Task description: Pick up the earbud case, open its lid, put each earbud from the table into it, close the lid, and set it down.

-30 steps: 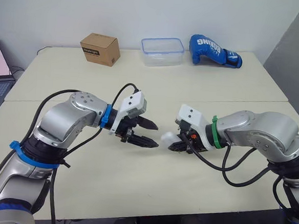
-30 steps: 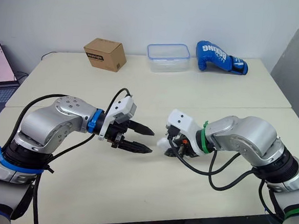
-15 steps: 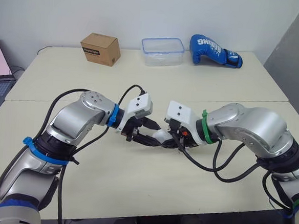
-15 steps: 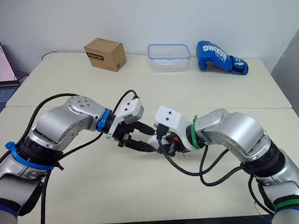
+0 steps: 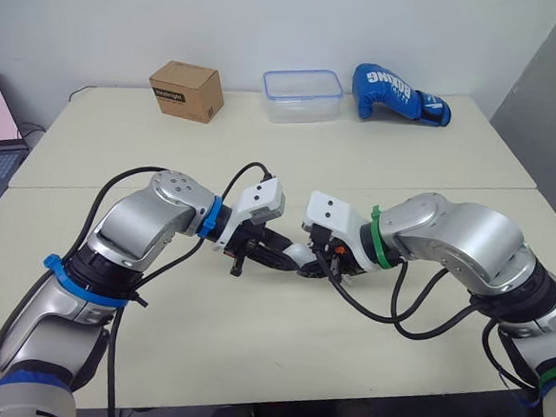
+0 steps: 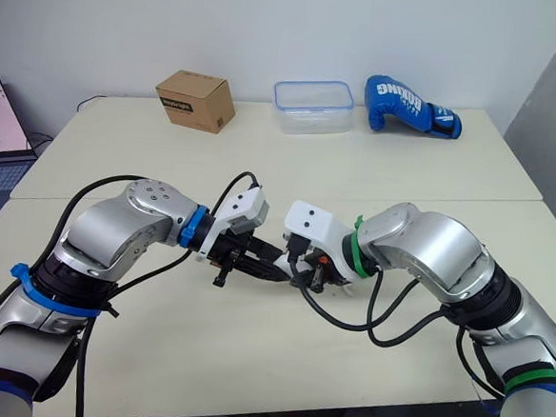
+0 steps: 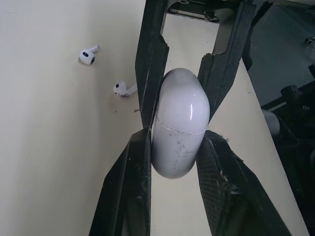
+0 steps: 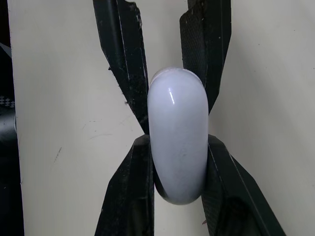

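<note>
Over cream table by white wall, L gripper & R gripper clamp earbud case.

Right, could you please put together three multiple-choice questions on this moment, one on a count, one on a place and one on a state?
1. How many earbuds lie loose on the table?
A. one
B. two
C. four

2. Where is the earbud case?
A. lying free on the table
B. in one gripper alone
C. between the left gripper and right gripper

3. What state is the earbud case in?
A. closed
B. open
C. in two pieces

Answers:
1 B, two show in the left wrist view.
2 C, both grippers clamp its sides.
3 A, only a thin seam crosses it.
</note>
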Controlling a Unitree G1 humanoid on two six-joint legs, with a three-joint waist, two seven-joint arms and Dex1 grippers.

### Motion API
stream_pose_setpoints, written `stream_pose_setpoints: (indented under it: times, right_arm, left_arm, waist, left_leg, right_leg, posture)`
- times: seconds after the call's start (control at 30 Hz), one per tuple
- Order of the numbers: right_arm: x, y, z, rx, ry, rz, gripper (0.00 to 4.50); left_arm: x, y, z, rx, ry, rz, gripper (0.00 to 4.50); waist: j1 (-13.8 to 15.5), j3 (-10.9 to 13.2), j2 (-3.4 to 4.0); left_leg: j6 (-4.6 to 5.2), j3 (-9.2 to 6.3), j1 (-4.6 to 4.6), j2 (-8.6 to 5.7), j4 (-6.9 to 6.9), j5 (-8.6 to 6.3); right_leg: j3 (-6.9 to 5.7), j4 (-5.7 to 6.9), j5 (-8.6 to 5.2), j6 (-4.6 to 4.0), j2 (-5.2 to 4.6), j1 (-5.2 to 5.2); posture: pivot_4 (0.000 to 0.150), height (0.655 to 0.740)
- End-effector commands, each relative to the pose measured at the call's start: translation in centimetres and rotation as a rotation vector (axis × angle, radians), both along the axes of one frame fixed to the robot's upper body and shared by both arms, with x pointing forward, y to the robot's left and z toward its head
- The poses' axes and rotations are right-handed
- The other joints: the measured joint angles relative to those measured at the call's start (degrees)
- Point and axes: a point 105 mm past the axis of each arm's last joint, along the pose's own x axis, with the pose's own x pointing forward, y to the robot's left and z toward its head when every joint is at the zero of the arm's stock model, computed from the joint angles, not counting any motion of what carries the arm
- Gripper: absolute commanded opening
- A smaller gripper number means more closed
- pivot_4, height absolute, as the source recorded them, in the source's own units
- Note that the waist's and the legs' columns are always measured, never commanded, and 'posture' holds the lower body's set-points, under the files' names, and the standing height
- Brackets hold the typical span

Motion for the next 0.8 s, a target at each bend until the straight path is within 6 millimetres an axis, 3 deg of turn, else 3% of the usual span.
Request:
stream_pose_setpoints:
  times: [0.03, 0.23, 0.27, 0.33, 0.7, 0.8]
  right_arm:
    - [0.23, 0.41, 1.19, 0.015, -0.041, 0.008, 0.83]
    - [0.12, 0.98, 1.79, 0.034, -0.049, 0.021, 0.83]
    - [0.10, 1.03, 1.83, 0.035, -0.050, 0.022, 0.83]
    - [0.09, 1.08, 1.86, 0.036, -0.051, 0.022, 0.83]
    - [-0.06, 1.22, 1.74, 0.034, -0.046, 0.034, 0.83]
    - [-0.42, 1.25, 1.78, 0.032, -0.043, 0.059, 1.86]
  left_arm:
    - [-0.36, -0.66, 1.23, 0.003, -0.054, -0.036, 1.23]
    - [-0.30, -0.89, 1.08, 0.006, -0.048, -0.040, 1.23]
    - [-0.30, -0.93, 1.08, 0.005, -0.045, -0.041, 0.95]
    - [-0.32, -0.97, 1.06, 0.005, -0.044, -0.045, 0.84]
    - [-0.26, -0.72, 0.79, 0.009, -0.064, -0.032, 0.84]
    - [-0.26, -0.69, 0.87, 0.002, -0.071, -0.027, 0.84]
  waist:
    - [0.00, 0.00, 0.00]
    - [-0.02, 0.00, 0.00]
    - [-0.02, 0.00, 0.00]
    - [-0.02, 0.00, 0.00]
    - [-0.04, 0.00, 0.00]
    - [-0.04, 0.00, 0.00]
  left_leg:
    - [0.00, 0.00, 0.00, 0.00, 0.00, 0.00]
    - [0.00, 0.01, 0.00, 0.00, 0.01, 0.00]
    - [0.00, 0.01, 0.00, 0.00, 0.01, 0.00]
    - [0.00, 0.00, -0.01, 0.00, 0.01, 0.00]
    - [0.00, 0.01, -0.01, -0.01, 0.02, 0.00]
    - [0.00, 0.02, -0.01, -0.01, 0.02, 0.00]
  right_leg:
    - [0.00, 0.00, 0.00, 0.00, 0.00, 0.00]
    - [0.01, 0.01, 0.00, 0.00, 0.00, -0.01]
    - [0.01, 0.01, 0.00, 0.00, 0.00, -0.01]
    - [0.01, 0.02, 0.00, 0.00, 0.00, -0.02]
    - [0.02, 0.03, 0.00, -0.01, 0.00, -0.02]
    - [0.02, 0.03, 0.00, -0.01, -0.01, -0.02]
  posture:
    - [0.150, 0.7307]
    - [0.150, 0.7307]
    - [0.150, 0.7307]
    - [0.150, 0.7307]
    - [0.150, 0.7307]
    - [0.150, 0.7307]
